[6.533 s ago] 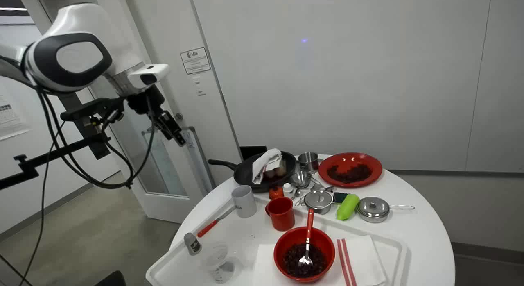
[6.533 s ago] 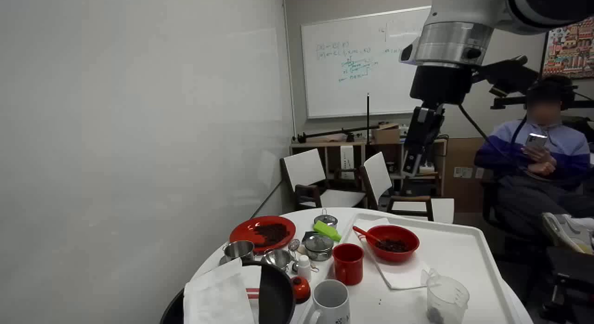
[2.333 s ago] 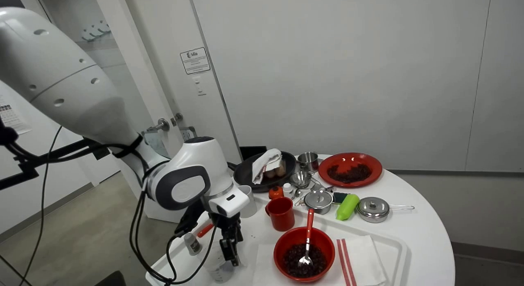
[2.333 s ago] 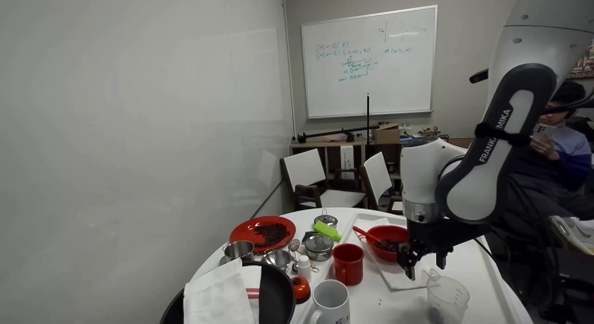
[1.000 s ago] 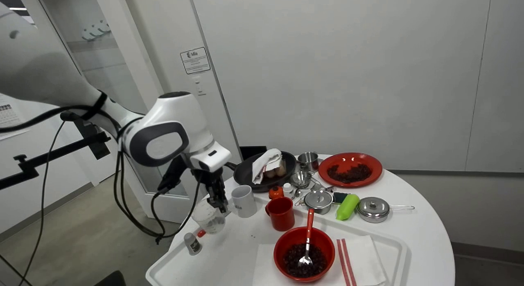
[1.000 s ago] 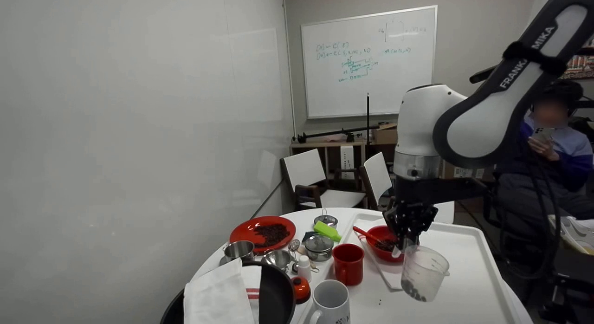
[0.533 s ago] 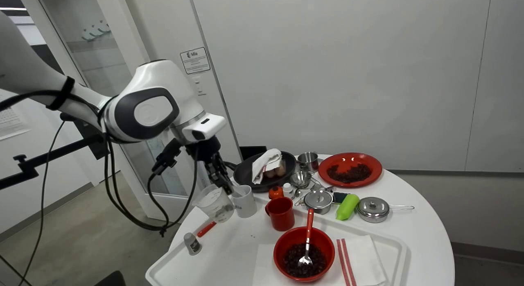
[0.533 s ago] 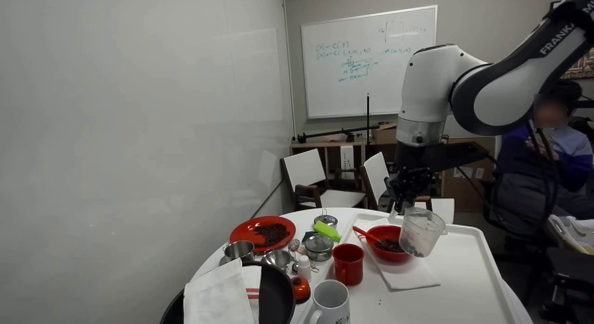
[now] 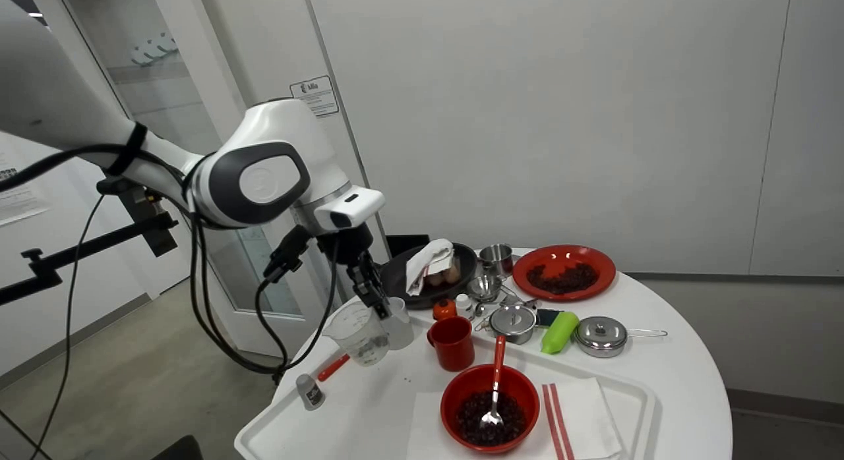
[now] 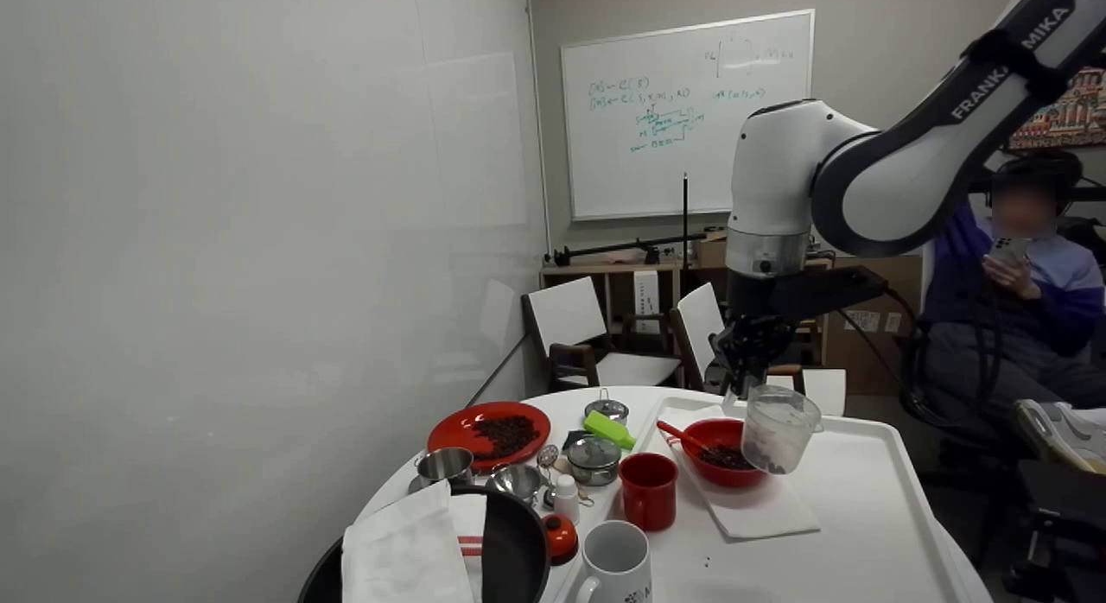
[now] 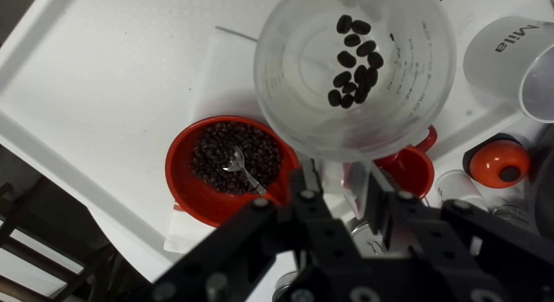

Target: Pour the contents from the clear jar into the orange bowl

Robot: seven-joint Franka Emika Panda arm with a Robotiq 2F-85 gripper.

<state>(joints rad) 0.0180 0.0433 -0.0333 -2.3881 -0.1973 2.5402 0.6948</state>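
Note:
The clear jar (image 9: 359, 338) hangs above the white tray, tilted a little, with my gripper (image 9: 381, 310) shut on its handle. In the wrist view I look down into the clear jar (image 11: 298, 77); several dark beans lie on its bottom, towards one side. Between the fingertips (image 11: 311, 176) the see-through handle shows. The orange bowl (image 9: 451, 410), red in these pictures, stands on a white napkin on the tray and holds many dark beans and a red-handled fork (image 11: 246, 174). In the wrist view the bowl (image 11: 207, 207) appears beside and below the jar.
A pale grey cup (image 9: 399, 335) and a red cup (image 10: 648, 491) stand near the jar. A black pan (image 10: 510, 534) with a cloth, a red plate (image 10: 449, 426) with beans, small steel pots and a green bottle (image 9: 560, 333) crowd the table's far part. The tray (image 10: 907, 482) has a raised rim.
The gripper came down to the tray, took hold of the clear jar's handle and lifted the jar with the beans inside. In the last half second they shifted slightly sideways.

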